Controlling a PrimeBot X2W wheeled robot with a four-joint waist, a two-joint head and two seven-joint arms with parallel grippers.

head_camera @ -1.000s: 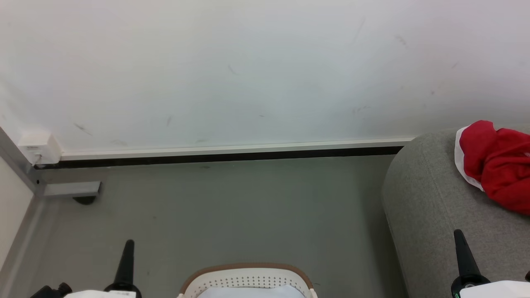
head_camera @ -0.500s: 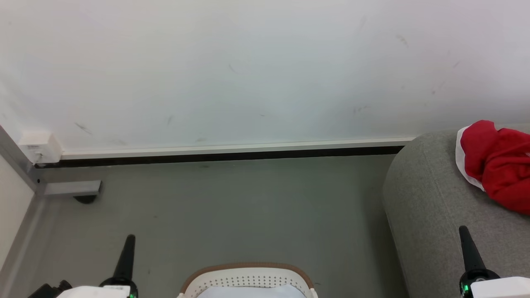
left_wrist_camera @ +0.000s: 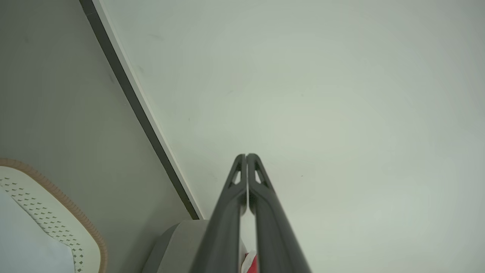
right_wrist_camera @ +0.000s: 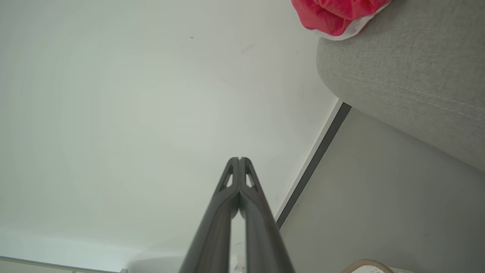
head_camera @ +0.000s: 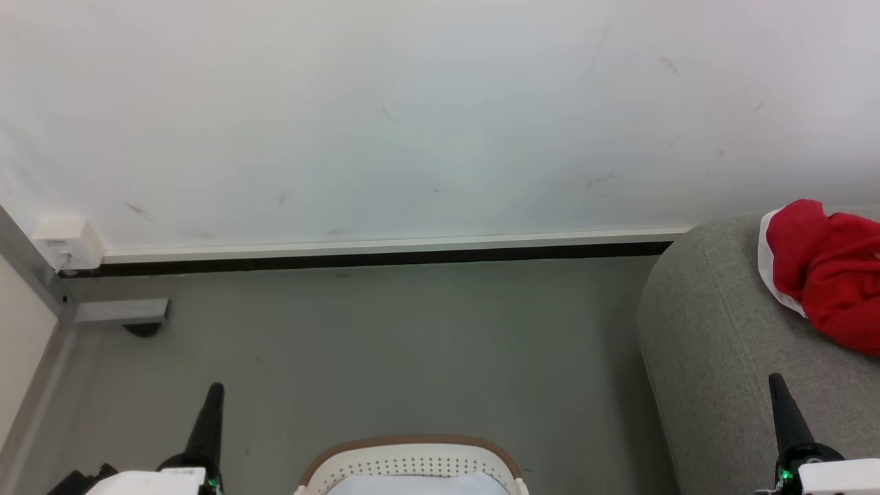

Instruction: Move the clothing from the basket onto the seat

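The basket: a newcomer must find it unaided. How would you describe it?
Start at the white wall and come down the grey floor to the head view's bottom edge, at the middle. The basket sits there: white plastic with rows of small holes and a tan-brown rim, unlike the plain grey fabric seat on the right.

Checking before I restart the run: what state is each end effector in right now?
The left end effector: closed, holding nothing.
The right end effector: closed, holding nothing.
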